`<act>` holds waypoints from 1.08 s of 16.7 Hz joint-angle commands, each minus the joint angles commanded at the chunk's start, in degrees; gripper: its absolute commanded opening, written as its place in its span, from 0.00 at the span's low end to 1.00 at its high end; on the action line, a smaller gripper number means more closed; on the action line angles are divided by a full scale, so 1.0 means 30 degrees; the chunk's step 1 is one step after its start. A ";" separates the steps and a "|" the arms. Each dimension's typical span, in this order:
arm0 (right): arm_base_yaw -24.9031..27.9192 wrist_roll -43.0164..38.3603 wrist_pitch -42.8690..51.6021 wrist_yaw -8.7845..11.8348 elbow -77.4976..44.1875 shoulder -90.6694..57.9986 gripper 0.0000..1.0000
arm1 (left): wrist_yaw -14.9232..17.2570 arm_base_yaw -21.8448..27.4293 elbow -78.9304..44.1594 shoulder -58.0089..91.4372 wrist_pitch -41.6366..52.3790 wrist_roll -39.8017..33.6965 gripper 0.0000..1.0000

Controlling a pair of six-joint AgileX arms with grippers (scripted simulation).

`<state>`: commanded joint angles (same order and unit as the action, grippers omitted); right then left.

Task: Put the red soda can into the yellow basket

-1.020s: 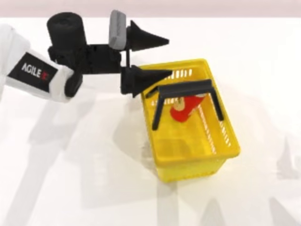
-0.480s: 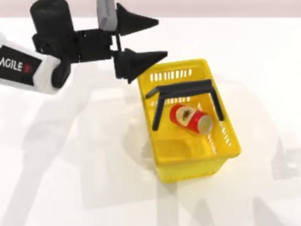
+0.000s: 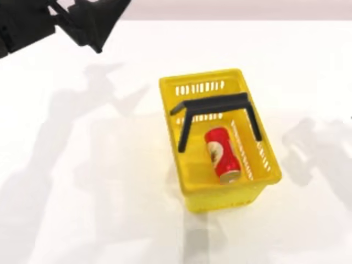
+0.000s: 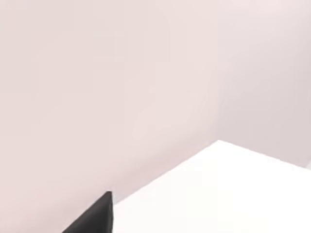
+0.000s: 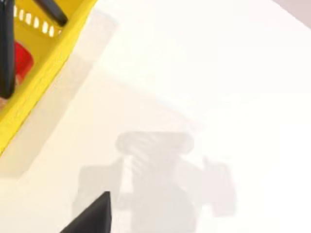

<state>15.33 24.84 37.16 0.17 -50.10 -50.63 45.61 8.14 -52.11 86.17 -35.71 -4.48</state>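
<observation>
Lying on its side, the red soda can (image 3: 222, 154) rests on the floor of the yellow basket (image 3: 171, 88), under the raised black handles (image 3: 213, 104), its silver top toward the basket's near wall. You'll find the basket right of centre on the white surface (image 3: 82, 192). Your left end effector (image 3: 91, 22) sits at the far left corner, well apart from the basket and holding nothing; how wide it stands can't be told. Your right end effector shows only a dark finger tip (image 5: 92, 216) over bare surface.

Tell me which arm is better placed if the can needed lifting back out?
Right, probably. The left gripper shows at the table's far left corner; the right arm has the basket in its wrist view. The red soda can lies inside the yellow basket.
</observation>
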 joint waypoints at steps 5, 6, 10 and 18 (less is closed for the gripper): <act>0.2894 0.4772 0.7327 0.0031 -1.0939 -1.1086 1.00 | -0.5676 -0.1409 0.6310 -1.0794 0.4921 -0.0378 1.00; 0.3415 0.5628 0.8633 0.0038 -1.2918 -1.3109 1.00 | -0.6785 -0.1653 0.7622 -1.2986 0.5876 -0.0334 1.00; 0.5396 0.8901 1.3489 0.0023 -2.0354 -2.0564 1.00 | -1.0813 -0.2451 1.2424 -2.0987 0.9137 0.0183 1.00; 0.7407 1.2250 1.8029 -0.0131 -2.7706 -2.7091 1.00 | -1.5162 -0.3090 1.7330 -2.8657 1.1884 0.1476 1.00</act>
<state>37.55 61.59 91.24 -0.23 -133.21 -131.91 0.12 -1.13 -0.12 0.19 -0.05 -0.05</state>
